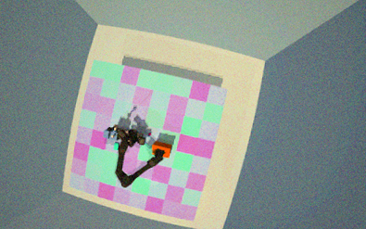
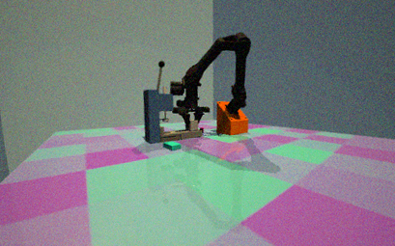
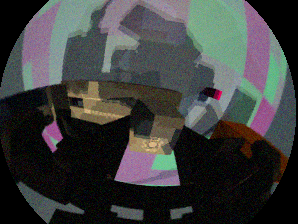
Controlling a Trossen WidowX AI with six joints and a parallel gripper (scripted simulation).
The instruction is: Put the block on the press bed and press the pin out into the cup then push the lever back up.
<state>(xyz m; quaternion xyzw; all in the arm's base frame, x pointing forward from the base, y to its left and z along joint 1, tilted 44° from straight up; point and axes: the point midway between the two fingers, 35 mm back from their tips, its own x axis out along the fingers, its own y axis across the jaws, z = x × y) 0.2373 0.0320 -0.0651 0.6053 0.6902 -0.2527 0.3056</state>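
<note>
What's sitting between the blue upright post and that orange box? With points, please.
The press bed (image 2: 174,136) and the gripper (image 2: 192,121) holding the block (image 2: 194,125), seen in the exterior view.

1. My top cam's way up high, looking down on the whole checkered table (image 1: 150,187) (image 2: 170,200).
2. Exterior sits low at the table's near side, looking across it.
3. Wrist's super close, facing down; all three share the orange base (image 1: 167,146) (image 2: 226,122) (image 3: 235,131).
</note>
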